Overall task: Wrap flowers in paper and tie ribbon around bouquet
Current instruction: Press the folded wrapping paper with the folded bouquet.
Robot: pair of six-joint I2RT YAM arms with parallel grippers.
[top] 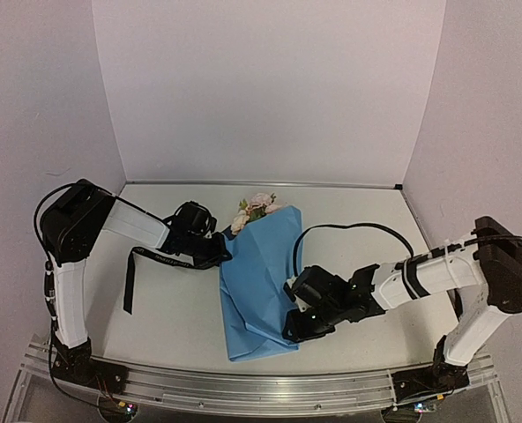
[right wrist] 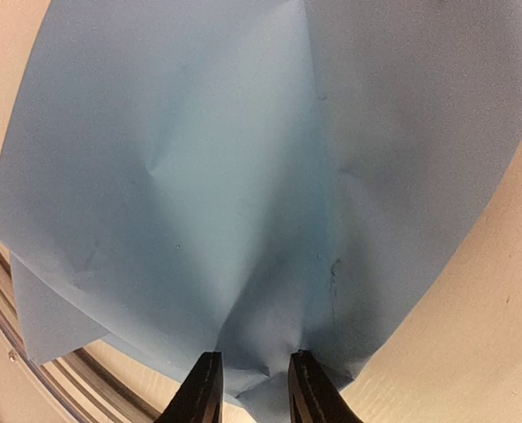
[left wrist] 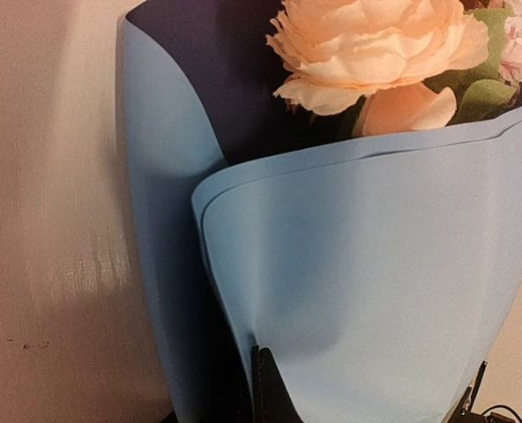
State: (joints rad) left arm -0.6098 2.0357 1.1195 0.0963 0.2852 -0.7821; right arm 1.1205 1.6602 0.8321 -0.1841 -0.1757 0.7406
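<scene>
The light blue paper (top: 257, 282) lies folded over the flowers (top: 259, 207) in the table's middle, with pale rose heads sticking out at the far end. In the left wrist view a peach rose (left wrist: 367, 48) sits against the navy inner face above the overlapping paper flap (left wrist: 376, 264). My left gripper (top: 221, 251) is at the bundle's left edge, its jaws (left wrist: 261, 357) shut on the flap's edge. My right gripper (top: 298, 328) is at the lower right edge, its fingers (right wrist: 254, 361) open over a puckered fold of paper (right wrist: 243, 159). The black ribbon (top: 155, 257) trails from under the left gripper leftwards, then towards the near edge.
A metal rail (top: 261, 388) runs along the near table edge, close to the bundle's lower end (right wrist: 67, 388). White walls close in the back and sides. A black cable (top: 349, 227) loops above the right arm.
</scene>
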